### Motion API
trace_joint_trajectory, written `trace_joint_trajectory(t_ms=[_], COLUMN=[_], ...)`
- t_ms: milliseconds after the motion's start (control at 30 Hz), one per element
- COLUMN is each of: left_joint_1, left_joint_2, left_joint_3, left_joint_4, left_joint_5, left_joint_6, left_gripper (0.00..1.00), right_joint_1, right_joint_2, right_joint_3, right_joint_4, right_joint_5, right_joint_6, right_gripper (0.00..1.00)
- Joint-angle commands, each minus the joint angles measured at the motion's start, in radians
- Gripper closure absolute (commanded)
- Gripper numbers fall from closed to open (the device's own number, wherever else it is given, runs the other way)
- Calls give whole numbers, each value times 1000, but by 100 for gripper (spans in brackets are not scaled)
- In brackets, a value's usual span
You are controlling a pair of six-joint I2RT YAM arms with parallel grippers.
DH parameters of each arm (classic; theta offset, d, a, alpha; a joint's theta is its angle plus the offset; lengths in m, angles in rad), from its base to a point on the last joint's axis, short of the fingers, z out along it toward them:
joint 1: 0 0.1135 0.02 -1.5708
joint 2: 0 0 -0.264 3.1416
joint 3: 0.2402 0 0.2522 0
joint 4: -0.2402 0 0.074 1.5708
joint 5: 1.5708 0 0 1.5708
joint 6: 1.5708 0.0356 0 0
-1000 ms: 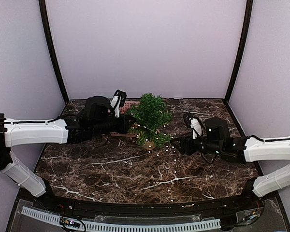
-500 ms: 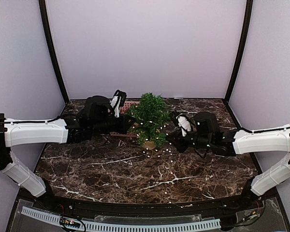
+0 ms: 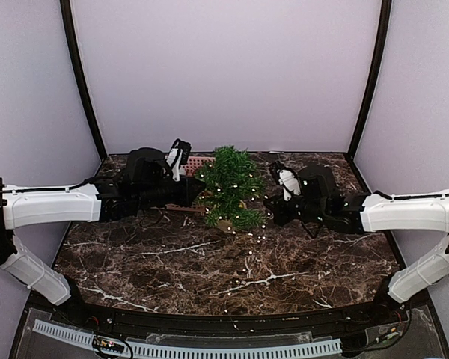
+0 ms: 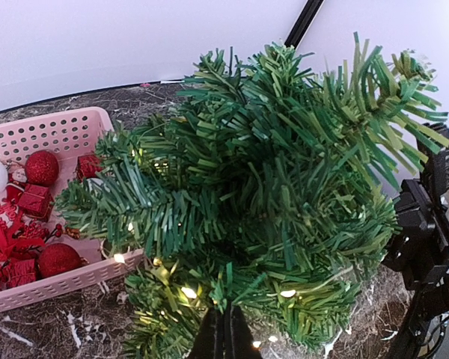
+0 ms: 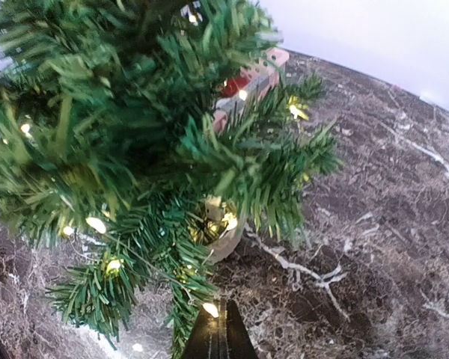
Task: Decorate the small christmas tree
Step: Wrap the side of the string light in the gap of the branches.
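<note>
The small christmas tree [image 3: 230, 185] stands upright in its tan pot [image 5: 236, 238] at the back middle of the marble table. A string of lit lights [image 3: 248, 258] winds through its low branches and trails down toward the front edge. My left gripper [image 4: 226, 327] is shut, with its tips buried in the tree's [image 4: 269, 172] needles. I cannot tell whether it pinches anything. My right gripper [image 5: 219, 329] sits low on the tree's right side, shut on the light string, with one bulb [image 5: 211, 309] at its fingertips.
A pink basket [image 4: 60, 134] with red baubles [image 4: 41, 166], small red gift boxes and a white ball stands behind the tree on the left. In the top view the basket [image 3: 199, 161] is mostly hidden by the left arm. The booth's walls close in the back and sides.
My right arm has moved back and left to the tree, and its jaws have shut on the light string. The trailing lights have swung left. The left arm has barely moved.
</note>
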Motion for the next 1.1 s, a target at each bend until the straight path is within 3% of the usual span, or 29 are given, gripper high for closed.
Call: trace_joint_trajectory(t_ms=[0, 100, 233, 667, 933, 1067], left_joint_1=[14, 19, 26, 79, 78, 74], left_joint_2=[-48, -51, -49, -40, -140, -177], left_joint_3=[-16, -17, -18, -34, -83, -109], left_joint_4=[3, 3, 3, 52, 17, -12], left_joint_5=[-6, -2, 3, 56, 98, 128], left_joint_6=[11, 12, 16, 69, 75, 34], left_gripper=[100, 100, 100, 99, 48, 36], right_joint_1=[-4, 3, 3, -9, -8, -6], right_joint_2=[20, -3, 9, 104, 25, -14], right_joint_3=[-31, -81, -94, 58, 110, 143], right_joint_4=[-21, 2, -41, -85, -141, -189], right_joint_5=[-52, -95, -41, 117, 107, 100], right_joint_6=[62, 89, 121, 191, 163, 138], right_gripper=[100, 100, 100, 100, 100, 100])
